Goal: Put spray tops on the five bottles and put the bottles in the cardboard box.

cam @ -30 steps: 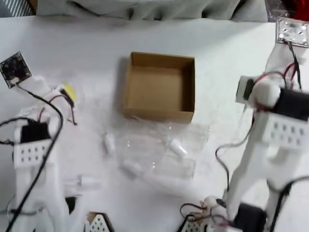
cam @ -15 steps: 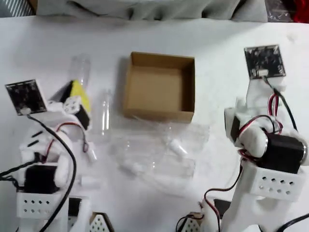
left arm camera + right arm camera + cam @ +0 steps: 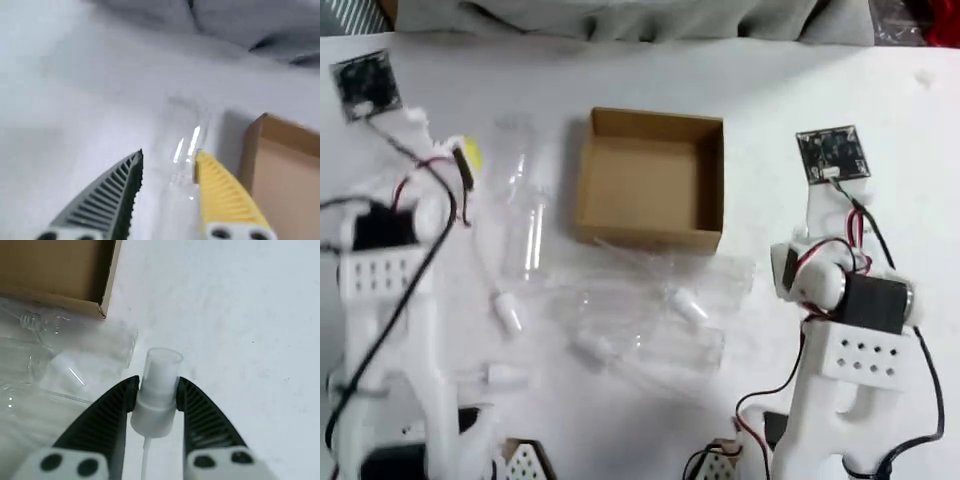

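So the white plastic spray top (image 3: 161, 365) had a see-through cap, a chunkier collar under it and a skinny dip tube trailing off the end. The right tool (image 3: 157, 385) was clamped snug on that collar, over the white surface (image 3: 240, 315). Just beside it was a heap of clear plastic bottles (image 3: 60, 365), lying by the open brown cardboard box (image 3: 650, 180). The left tool (image 3: 168, 154) was parted, gripping nothing, with one more clear bottle (image 3: 182, 125) lying beside the box.
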Action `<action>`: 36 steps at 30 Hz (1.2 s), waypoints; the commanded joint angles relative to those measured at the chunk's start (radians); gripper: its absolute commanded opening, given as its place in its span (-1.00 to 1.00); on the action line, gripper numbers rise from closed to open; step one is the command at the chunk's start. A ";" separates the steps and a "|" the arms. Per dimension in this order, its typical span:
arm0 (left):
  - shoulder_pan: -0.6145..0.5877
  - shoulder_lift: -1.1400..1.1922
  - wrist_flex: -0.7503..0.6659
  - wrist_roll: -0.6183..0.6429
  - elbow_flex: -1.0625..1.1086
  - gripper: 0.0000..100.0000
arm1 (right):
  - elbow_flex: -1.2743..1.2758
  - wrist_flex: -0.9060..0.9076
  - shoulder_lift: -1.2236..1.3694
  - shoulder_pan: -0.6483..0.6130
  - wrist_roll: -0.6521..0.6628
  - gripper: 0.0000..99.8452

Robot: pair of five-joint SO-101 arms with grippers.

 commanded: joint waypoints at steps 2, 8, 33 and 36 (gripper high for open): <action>0.027 0.236 -0.032 -0.006 -0.206 -0.65 | 0.100 -0.093 -0.015 0.013 0.014 -0.97; 0.088 0.479 0.055 -0.008 -0.368 -0.62 | 0.215 -0.160 -0.016 0.010 0.014 -0.97; 0.225 0.510 0.213 -0.052 -0.172 -0.59 | 0.539 -0.409 -0.016 0.010 -0.063 -0.97; 0.219 0.533 0.158 -0.046 -0.169 -0.55 | 0.539 -0.409 -0.016 0.010 -0.064 -0.97</action>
